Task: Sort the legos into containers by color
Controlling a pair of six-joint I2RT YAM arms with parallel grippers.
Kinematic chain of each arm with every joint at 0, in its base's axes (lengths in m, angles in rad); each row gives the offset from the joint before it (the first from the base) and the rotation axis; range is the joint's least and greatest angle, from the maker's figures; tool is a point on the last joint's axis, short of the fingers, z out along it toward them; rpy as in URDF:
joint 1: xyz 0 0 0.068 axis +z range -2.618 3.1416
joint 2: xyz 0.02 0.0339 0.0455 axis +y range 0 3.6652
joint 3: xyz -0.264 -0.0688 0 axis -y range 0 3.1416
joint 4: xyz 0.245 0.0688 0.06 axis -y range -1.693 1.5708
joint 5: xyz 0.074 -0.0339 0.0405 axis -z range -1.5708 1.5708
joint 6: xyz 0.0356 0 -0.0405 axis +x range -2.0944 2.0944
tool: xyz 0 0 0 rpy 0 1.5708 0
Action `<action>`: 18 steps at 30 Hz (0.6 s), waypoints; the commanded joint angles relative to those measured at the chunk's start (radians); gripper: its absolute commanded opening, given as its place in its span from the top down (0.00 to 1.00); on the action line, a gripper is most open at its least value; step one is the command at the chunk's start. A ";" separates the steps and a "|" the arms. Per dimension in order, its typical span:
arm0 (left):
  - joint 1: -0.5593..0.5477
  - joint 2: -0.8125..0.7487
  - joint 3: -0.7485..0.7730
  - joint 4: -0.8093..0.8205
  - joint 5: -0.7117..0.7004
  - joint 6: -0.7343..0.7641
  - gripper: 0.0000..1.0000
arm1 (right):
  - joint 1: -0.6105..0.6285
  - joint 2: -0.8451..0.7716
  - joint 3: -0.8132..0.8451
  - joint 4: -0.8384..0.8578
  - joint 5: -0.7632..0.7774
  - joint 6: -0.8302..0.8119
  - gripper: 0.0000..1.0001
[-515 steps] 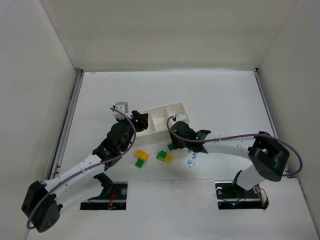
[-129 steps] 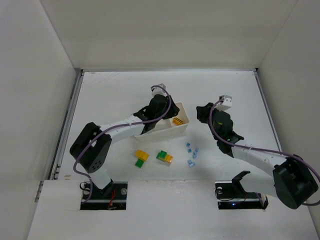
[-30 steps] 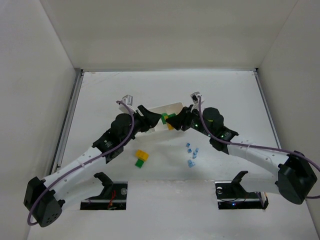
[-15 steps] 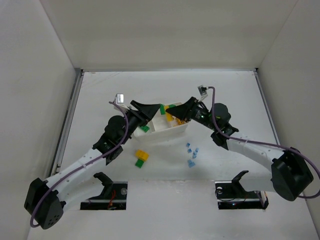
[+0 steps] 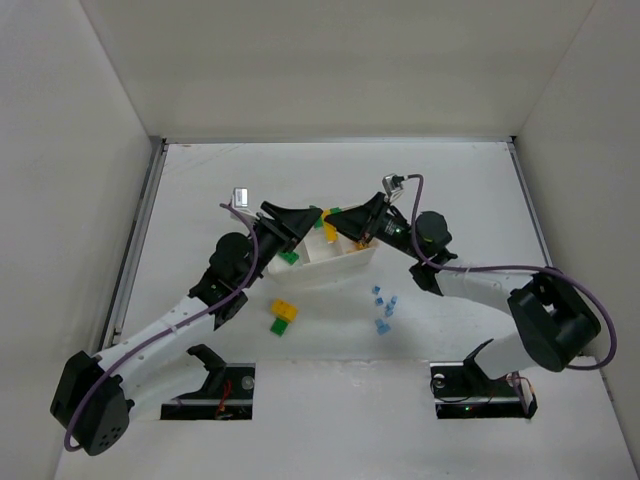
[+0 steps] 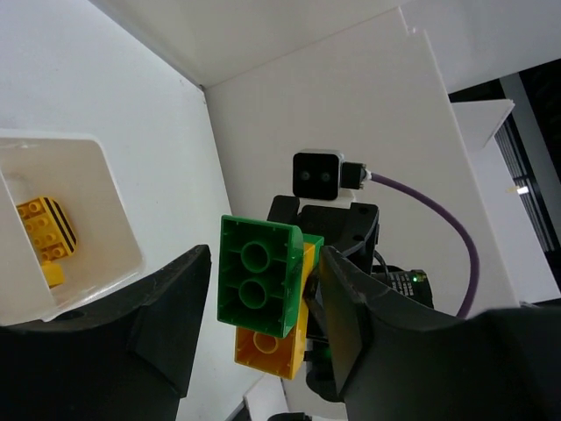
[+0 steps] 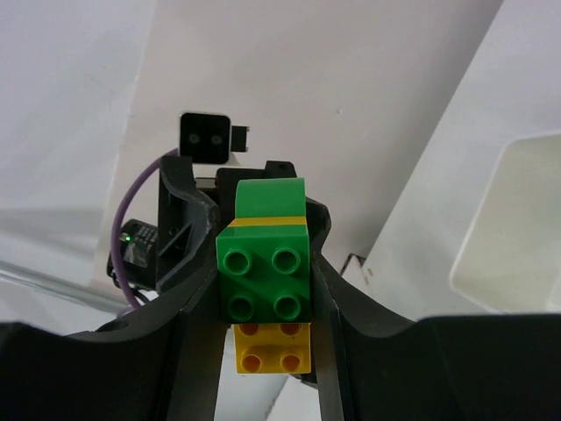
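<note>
Top external | left gripper (image 5: 312,222) and right gripper (image 5: 342,224) meet above tray (image 5: 345,265) | right closed on the green-yellow stack (image 5: 328,224), left still open around it | blue bricks (image 5: 383,306) loose on table (image 5: 450,200)

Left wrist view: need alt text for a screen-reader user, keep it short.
A green-on-yellow brick stack sits between the dark fingers of the left pincer, filling the centre of the frame. Directly behind it, the right arm's wrist camera faces the lens. At left, a white tray compartment holds yellow bricks.
</note>
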 commanded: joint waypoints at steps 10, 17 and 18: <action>0.015 -0.017 -0.014 0.079 0.009 -0.013 0.77 | -0.003 0.098 -0.015 0.294 -0.003 0.174 0.75; 0.068 -0.060 -0.043 0.064 -0.002 0.000 0.87 | -0.061 0.049 -0.059 0.290 -0.009 0.164 0.74; 0.082 -0.069 -0.049 0.054 0.002 0.001 0.87 | -0.070 0.039 -0.067 0.288 -0.011 0.162 0.74</action>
